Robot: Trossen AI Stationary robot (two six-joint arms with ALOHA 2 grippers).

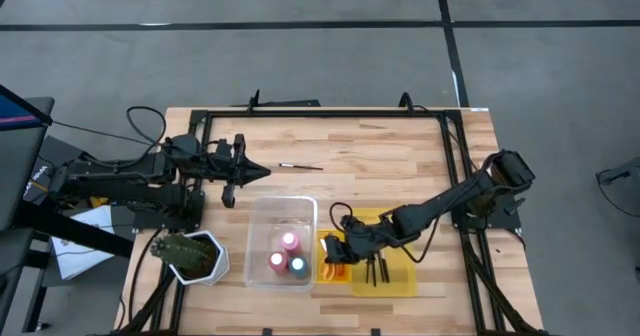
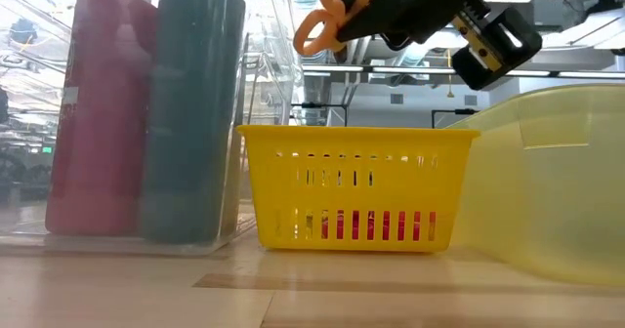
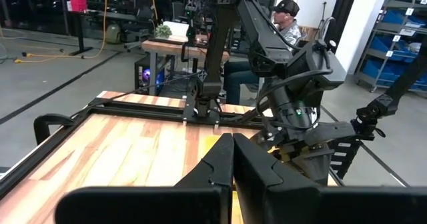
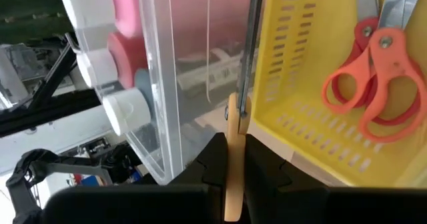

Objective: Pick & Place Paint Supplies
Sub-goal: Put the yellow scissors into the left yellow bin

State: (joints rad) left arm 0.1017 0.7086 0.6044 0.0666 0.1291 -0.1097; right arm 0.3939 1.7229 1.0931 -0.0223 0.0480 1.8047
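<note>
High view: three paint bottles (image 1: 287, 254) stand in the clear bin (image 1: 262, 212) near the counter's front edge; brushes (image 1: 376, 271) lie in the yellow tray (image 1: 405, 280). One paintbrush (image 1: 300, 166) lies loose mid-counter, so the job looks mostly done. The left end effector (image 1: 254, 171) waits near it at the left edge.

Low view: the right end effector (image 2: 376, 11) hangs above the small yellow basket (image 2: 354, 186), carrying orange scissors (image 2: 327, 16).

Left wrist view: fingers pressed together, empty.

Right wrist view: fingers pinch the scissors; two other pairs (image 4: 373, 81) already lie in the basket. No readable writing.
</note>
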